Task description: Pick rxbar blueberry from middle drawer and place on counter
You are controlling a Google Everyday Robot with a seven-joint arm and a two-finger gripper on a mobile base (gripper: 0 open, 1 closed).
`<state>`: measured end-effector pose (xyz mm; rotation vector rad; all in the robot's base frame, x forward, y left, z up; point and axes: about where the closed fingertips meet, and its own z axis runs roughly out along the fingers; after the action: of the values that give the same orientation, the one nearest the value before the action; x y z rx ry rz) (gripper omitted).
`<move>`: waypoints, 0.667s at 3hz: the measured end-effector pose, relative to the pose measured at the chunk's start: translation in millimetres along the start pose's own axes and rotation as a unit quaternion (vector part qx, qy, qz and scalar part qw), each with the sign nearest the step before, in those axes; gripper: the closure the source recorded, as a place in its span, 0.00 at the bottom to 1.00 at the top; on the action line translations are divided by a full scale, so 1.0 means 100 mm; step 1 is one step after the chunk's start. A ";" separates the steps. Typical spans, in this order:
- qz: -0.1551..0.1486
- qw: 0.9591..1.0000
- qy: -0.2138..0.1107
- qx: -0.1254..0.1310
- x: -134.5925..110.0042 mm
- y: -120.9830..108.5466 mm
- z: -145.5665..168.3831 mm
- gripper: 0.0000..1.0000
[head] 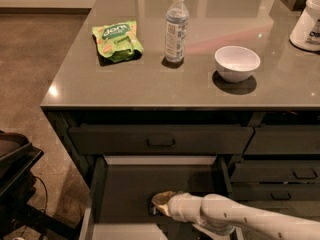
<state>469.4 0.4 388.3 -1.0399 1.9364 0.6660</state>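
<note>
One risk: our claw (159, 202) sits at 6 o'clock in the middle drawer (125, 191) w/ grip we can't tell, so the unseen rxbar blueberry may slip.

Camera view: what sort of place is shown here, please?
Probably a kitchen or office pantry: a glossy grey-brown stone counter carries a round white bowl and a clear plastic water bottle. The robot's tool sits inside the open dark grey middle drawer.
</note>
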 end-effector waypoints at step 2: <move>0.075 0.994 0.071 -0.022 -0.38 0.61 -0.87 1.00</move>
<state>394.1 -16.6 470.4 -0.9997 2.1486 0.7372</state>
